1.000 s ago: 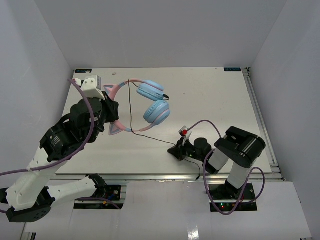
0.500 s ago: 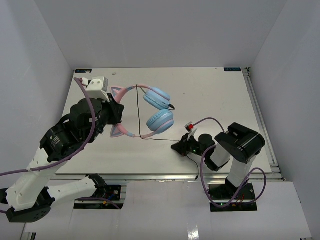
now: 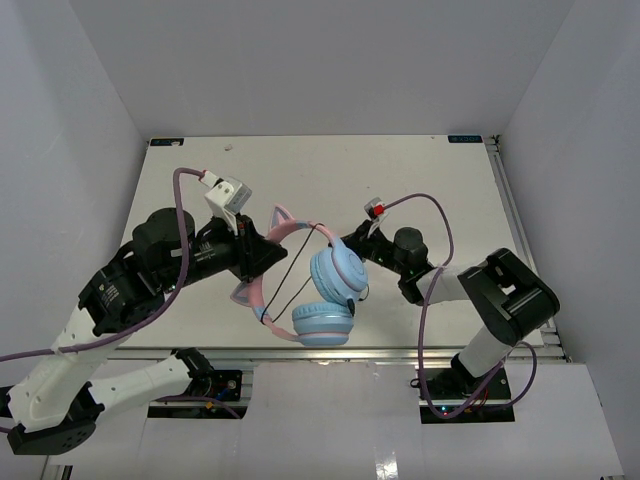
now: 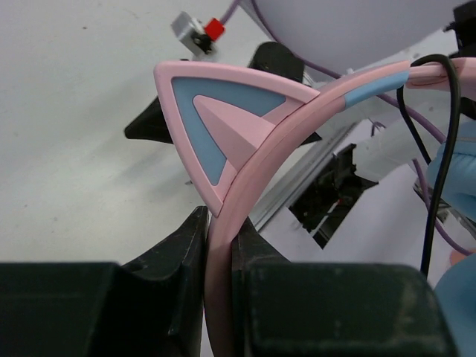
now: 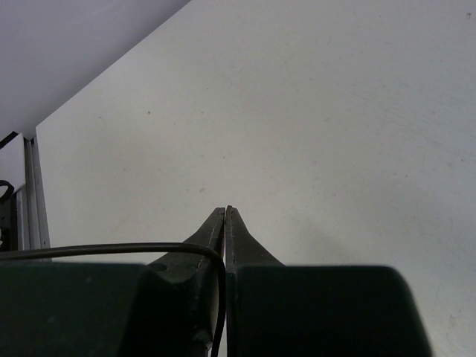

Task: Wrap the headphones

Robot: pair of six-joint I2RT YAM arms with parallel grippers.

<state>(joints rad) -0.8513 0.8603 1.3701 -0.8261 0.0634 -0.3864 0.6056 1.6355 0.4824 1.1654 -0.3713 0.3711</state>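
The left hand is clamped tight on the thin pink plastic headband of the over-ear headphones. It grips just beside one triangular pink-and-blue cat ear, at the crown of the band. From that grip the band arcs out to the right, so its open side and both round light-blue ear cups face the right arm. The set lies over the near middle of the white worktop; whether it touches the surface is hard to tell. The right hand is pressed together, pinching the long thin black cable, which curves in from the left and drops between its fingers. That cable crosses inside the band's arc and hooks over it. Its plug cannot be made out, and the left wrist view cuts off most of the cups.
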